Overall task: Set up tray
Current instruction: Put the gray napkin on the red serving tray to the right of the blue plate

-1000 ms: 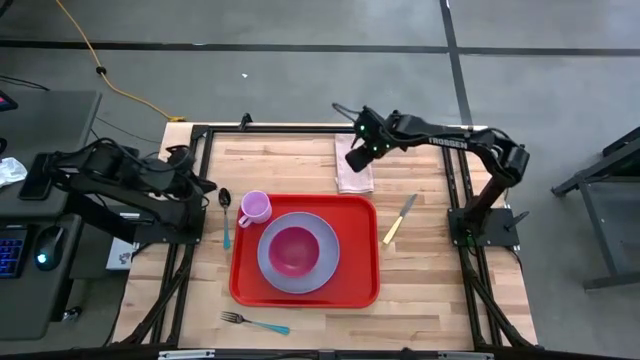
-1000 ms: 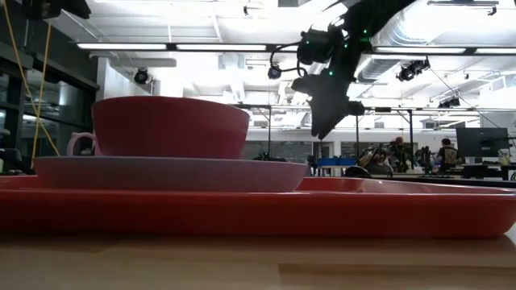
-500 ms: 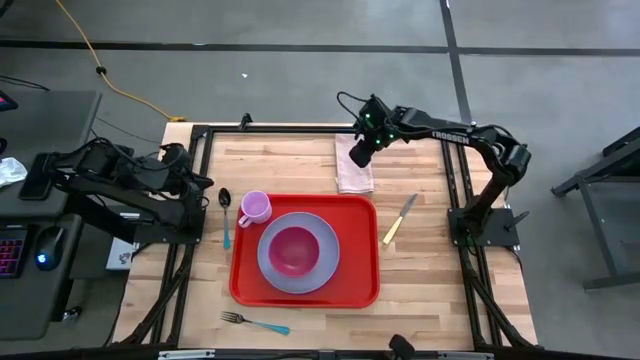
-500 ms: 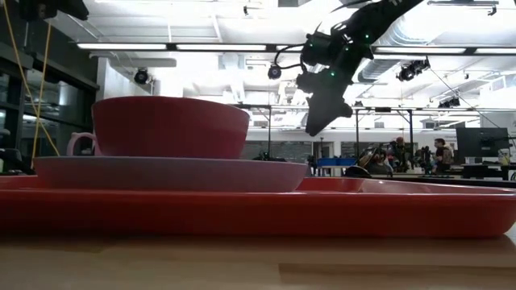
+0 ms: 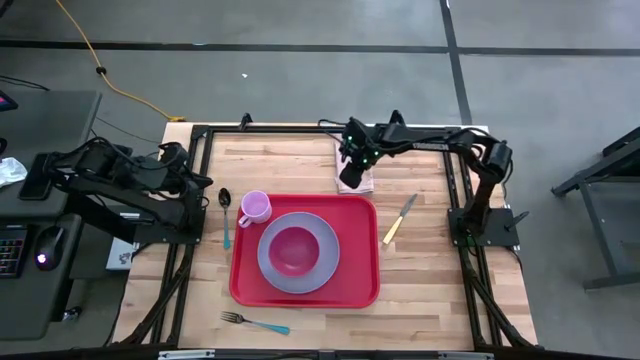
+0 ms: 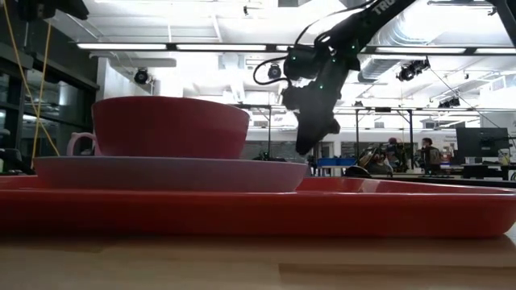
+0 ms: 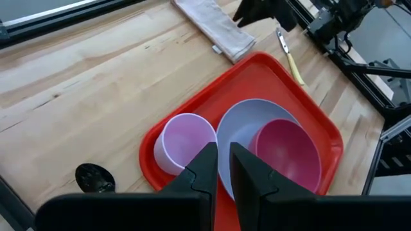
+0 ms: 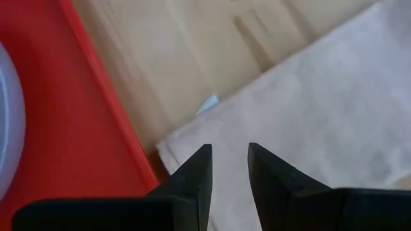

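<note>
The right gripper [image 8: 225,168], jaws parted and empty, is poised above the folded napkin [image 5: 355,172] beside the red tray [image 5: 358,285] at mid-table; opening the jaws wider is required next.

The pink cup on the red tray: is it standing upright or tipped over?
Upright. The pink cup shows its round open mouth to the overhead camera, standing on the tray beside the lavender plate, and it looks empty.
</note>
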